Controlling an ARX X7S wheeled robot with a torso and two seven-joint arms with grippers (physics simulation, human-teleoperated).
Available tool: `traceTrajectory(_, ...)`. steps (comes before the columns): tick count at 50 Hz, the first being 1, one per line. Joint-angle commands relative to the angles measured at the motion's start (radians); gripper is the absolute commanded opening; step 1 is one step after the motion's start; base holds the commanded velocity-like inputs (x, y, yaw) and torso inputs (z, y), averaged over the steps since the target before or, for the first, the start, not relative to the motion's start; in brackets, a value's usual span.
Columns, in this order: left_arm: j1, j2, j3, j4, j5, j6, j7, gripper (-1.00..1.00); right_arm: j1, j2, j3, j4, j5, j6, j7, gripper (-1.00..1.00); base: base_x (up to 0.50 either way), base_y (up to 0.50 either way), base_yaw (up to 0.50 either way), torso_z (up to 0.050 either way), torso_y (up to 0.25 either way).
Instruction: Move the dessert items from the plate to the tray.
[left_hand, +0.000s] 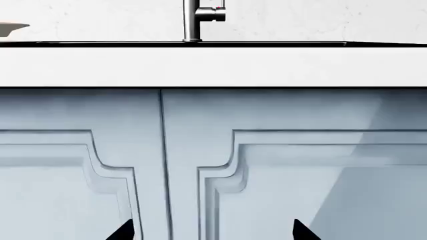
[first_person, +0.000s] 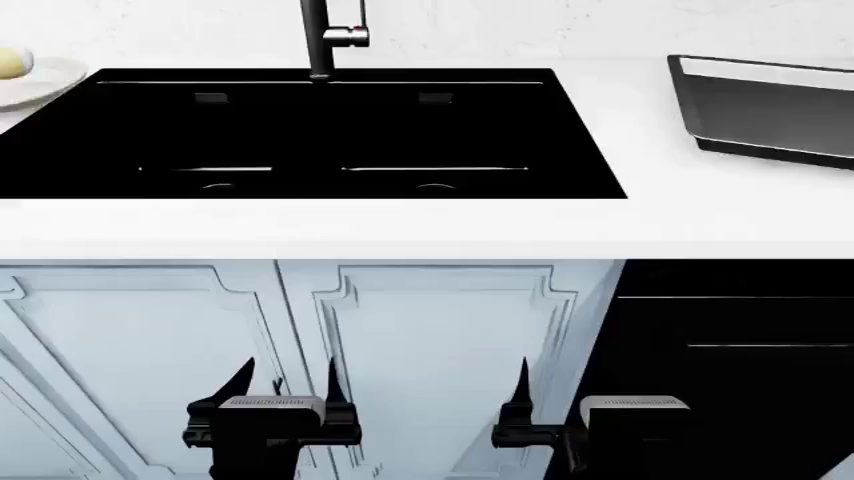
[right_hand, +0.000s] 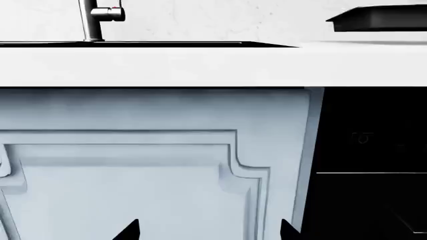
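Note:
A white plate (first_person: 38, 88) sits on the counter at the far left, cut by the head view's edge; its rim also shows in the left wrist view (left_hand: 12, 27). A pale yellow dessert piece (first_person: 11, 63) lies on it. The bead-covered ball is out of view. The dark grey tray (first_person: 767, 105) stands on the counter at the far right and appears empty; it also shows in the right wrist view (right_hand: 380, 19). My left gripper (first_person: 287, 385) (left_hand: 212, 232) and right gripper (first_person: 567, 385) (right_hand: 208, 232) are open and empty, low in front of the cabinet doors, below counter height.
A black double sink (first_person: 307, 130) with a steel faucet (first_person: 320, 40) lies between plate and tray. The white counter's front edge (first_person: 400, 235) overhangs pale blue cabinet doors (first_person: 427, 350). A black appliance front (first_person: 734, 350) is below the tray side.

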Motion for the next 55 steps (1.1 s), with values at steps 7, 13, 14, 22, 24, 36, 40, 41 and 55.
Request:
traceTrajectory(7, 0.053, -0.053, 0.048, 0.111, -0.127, -0.082, 0.069, 1.00, -0.028, 0.043, -0.048, -0.056, 0.011, -0.022, 0.042, 1.00, 0.00, 0.00, 0.00, 0.028, 0.023)
traceTrajectory(13, 0.058, -0.073, 0.047, 0.157, -0.137, -0.109, 0.050, 1.00, -0.037, 0.066, -0.080, -0.072, -0.051, -0.052, 0.080, 1.00, 0.00, 0.31, 0.00, 0.050, 0.000)
traceTrajectory(14, 0.059, -0.076, 0.046, 0.162, -0.137, -0.112, 0.046, 1.00, -0.038, 0.069, -0.085, -0.079, -0.058, -0.055, 0.084, 1.00, 0.00, 0.50, 0.00, 0.050, 0.000)
traceTrajectory(22, 0.071, -0.104, 0.029, 0.284, -0.132, -0.207, -0.006, 1.00, -0.070, 0.120, -0.130, -0.216, -0.124, -0.050, 0.073, 1.00, 0.00, 0.50, 0.00, 0.050, 0.000)
traceTrajectory(24, 0.073, -0.113, 0.024, 0.314, -0.129, -0.241, -0.022, 1.00, -0.069, 0.123, -0.137, -0.229, -0.127, -0.046, 0.071, 1.00, 0.00, 0.50, 0.00, 0.050, 0.000)
traceTrajectory(36, 0.065, -0.153, 0.018, 0.439, -0.168, -0.354, -0.025, 1.00, -0.092, 0.151, -0.193, -0.415, -0.142, 0.062, 0.020, 1.00, 0.00, 0.50, 0.00, 0.050, 0.000)
traceTrajectory(40, 0.070, -0.159, 0.022, 0.451, -0.172, -0.357, -0.025, 1.00, -0.092, 0.157, -0.203, -0.433, -0.143, 0.075, 0.018, 1.00, 0.00, 0.50, 0.00, 0.050, 0.000)
traceTrajectory(41, 0.071, -0.162, 0.024, 0.457, -0.172, -0.360, -0.025, 1.00, -0.092, 0.158, -0.205, -0.436, -0.143, 0.077, 0.017, 1.00, 0.00, 0.50, 0.00, 0.050, 0.000)
traceTrajectory(55, 0.082, -0.183, 0.041, 0.516, -0.180, -0.406, -0.036, 1.00, -0.096, 0.174, -0.236, -0.470, -0.138, 0.094, 0.012, 1.00, 0.00, 0.50, 0.00, 0.050, 0.000)
